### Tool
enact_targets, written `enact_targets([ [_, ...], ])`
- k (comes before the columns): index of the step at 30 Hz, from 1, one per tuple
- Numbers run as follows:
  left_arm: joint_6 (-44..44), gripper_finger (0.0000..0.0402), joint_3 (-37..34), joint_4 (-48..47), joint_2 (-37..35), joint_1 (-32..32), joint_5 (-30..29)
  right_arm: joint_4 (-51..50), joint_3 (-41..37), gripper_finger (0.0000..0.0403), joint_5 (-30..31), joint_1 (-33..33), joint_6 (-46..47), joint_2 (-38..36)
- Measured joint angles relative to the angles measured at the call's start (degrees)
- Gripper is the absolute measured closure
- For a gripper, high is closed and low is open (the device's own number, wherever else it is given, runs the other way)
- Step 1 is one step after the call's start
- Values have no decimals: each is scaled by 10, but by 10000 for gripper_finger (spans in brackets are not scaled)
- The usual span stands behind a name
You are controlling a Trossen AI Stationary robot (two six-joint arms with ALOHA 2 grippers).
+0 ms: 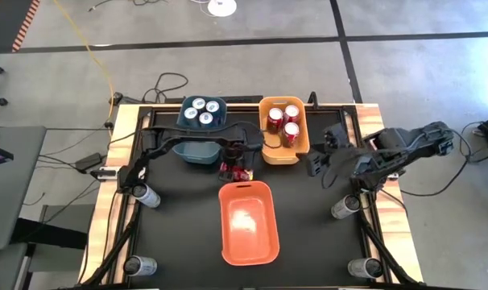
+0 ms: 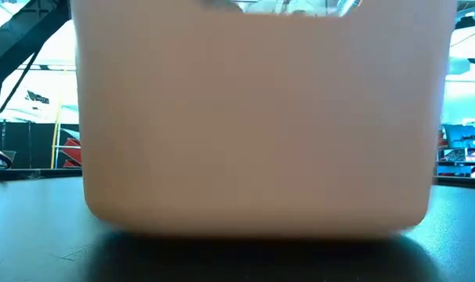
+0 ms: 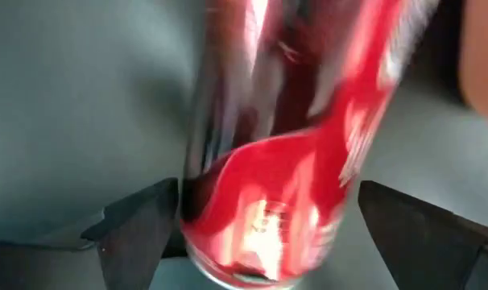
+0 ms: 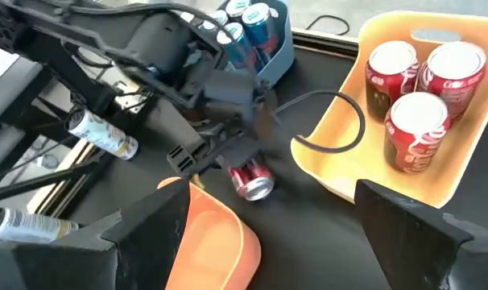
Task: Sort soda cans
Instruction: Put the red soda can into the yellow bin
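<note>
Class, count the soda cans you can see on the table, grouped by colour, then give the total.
Blue cans, in the blue bin: 4
Red cans, three in the yellow bin and one below the left gripper: 4
Silver cans at the table edges: 4
Total: 12

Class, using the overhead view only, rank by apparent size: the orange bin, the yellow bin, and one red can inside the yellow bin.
1. Orange bin
2. Yellow bin
3. Red can, far smallest
</note>
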Motion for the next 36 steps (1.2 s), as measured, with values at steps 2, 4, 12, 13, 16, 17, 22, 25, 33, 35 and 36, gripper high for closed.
enact_targets([
  [2, -6, 20, -33, 15, -1, 5, -5, -1, 0, 33, 2, 7, 16, 13],
  [4, -21, 20, -63, 46, 2, 8, -7, 0, 0, 33, 2, 12, 27, 28],
  [12, -66, 116, -85, 59, -1, 3, -39, 0, 0, 33, 1, 7, 48, 65],
  [13, -70, 116, -79, 54, -2, 1, -42, 1, 0, 33, 1, 5, 49, 65],
  [16, -84, 116, -66, 50, -13, 1, -51, 3, 0, 33, 1, -1, 48, 59],
  [17, -89, 116, -60, 48, -20, 1, -51, 3, 0, 33, 1, -3, 47, 57],
  [22, -88, 116, -37, 40, -69, 7, -52, -4, 0, 33, 1, -7, 19, 51],
  [25, -89, 116, -23, 40, -103, 7, -55, -11, 0, 33, -1, -7, 7, 52],
  [33, -115, 116, 12, 92, -185, -3, -60, 76, 0, 33, -6, -36, -50, 72],
  [35, -123, 116, 17, 113, -199, -5, -60, 110, 0, 33, -16, -48, -69, 84],
  [36, -130, 116, 20, 122, -205, -6, -60, 130, 0, 33, -18, -55, -73, 89],
])
